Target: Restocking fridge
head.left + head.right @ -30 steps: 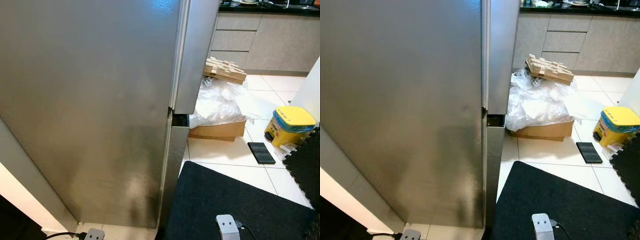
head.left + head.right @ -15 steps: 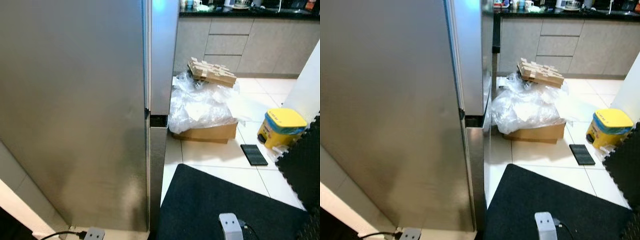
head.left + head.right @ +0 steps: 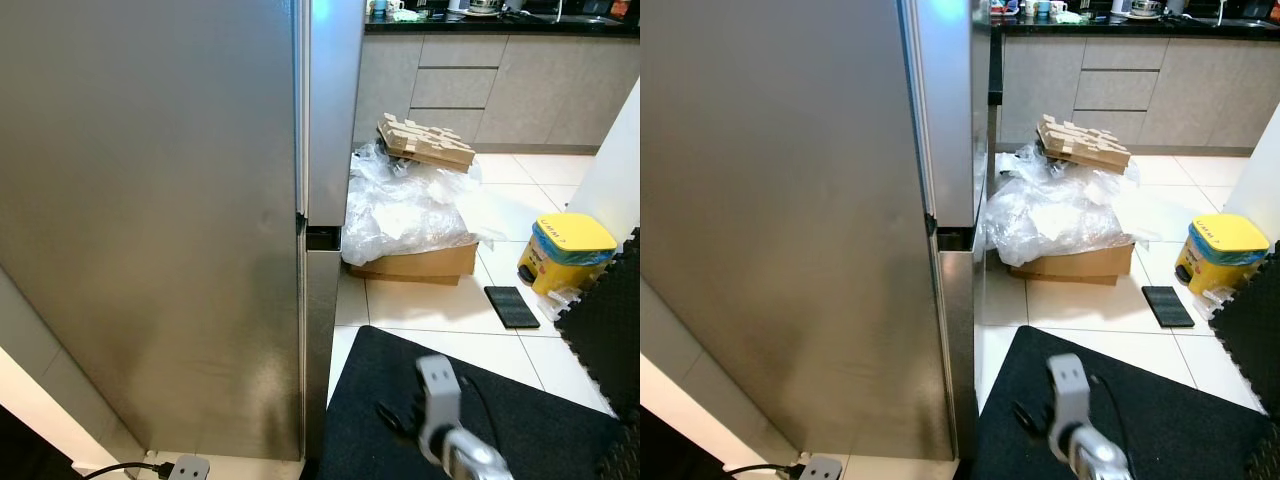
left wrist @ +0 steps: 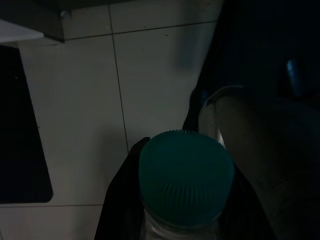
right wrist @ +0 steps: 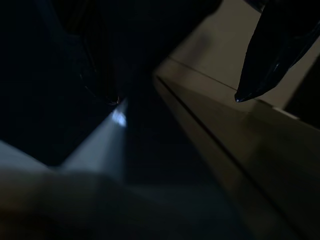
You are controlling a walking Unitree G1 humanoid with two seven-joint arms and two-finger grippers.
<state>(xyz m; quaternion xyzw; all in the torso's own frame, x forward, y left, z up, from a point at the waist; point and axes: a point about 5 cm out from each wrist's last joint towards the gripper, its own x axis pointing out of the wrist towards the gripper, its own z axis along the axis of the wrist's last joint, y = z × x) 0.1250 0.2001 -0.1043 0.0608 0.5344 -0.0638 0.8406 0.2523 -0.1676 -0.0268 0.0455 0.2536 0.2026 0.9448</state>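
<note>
Teal-capped bottle (image 4: pixel 186 177) being gripped between left gripper (image 4: pixel 180 200) fingers, right gripper (image 5: pixel 175 70) fingers being held apart, empty, closed steel fridge (image 3: pixel 160 220) being faced.

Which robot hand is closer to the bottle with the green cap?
Left. The left gripper grips the bottle, its fingers on either side below the cap. The right gripper is raised over the black mat.

Bright head views, blurred arm; murky wrist views.
</note>
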